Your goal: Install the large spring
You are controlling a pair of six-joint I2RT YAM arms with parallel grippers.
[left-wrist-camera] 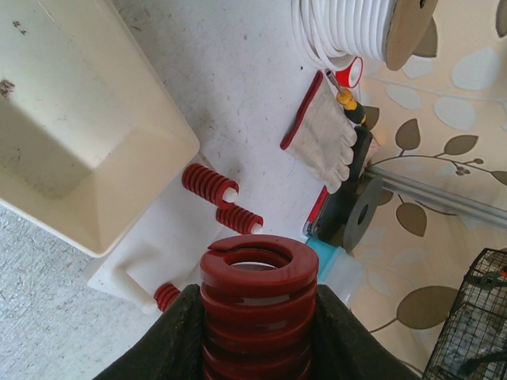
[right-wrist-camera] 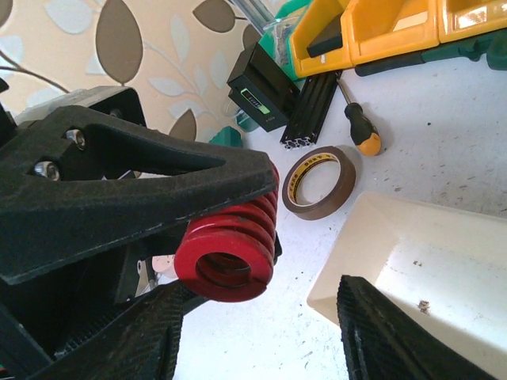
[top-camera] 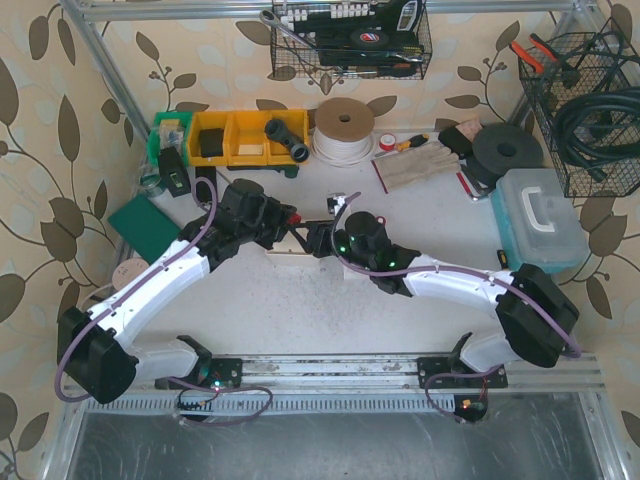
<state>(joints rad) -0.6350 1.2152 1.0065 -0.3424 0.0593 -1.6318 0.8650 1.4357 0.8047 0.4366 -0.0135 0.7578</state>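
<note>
1. Right gripper (right-wrist-camera: 253, 336): fingers apart, gripping nothing; the large spring (right-wrist-camera: 227, 252) is just beyond them, held in the left gripper.
2. Left gripper (left-wrist-camera: 257, 321): fingers clamp the spring's coils from both sides.
3. Small red springs (left-wrist-camera: 210, 184) lie farther off.

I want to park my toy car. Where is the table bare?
The biggest bare patch of tabletop lies between the left arm and the right arm, past the metal rail. A smaller one is bordered by the work gloves, the teal case and the right arm. The back row is crowded: yellow bins, cable spool.
</note>
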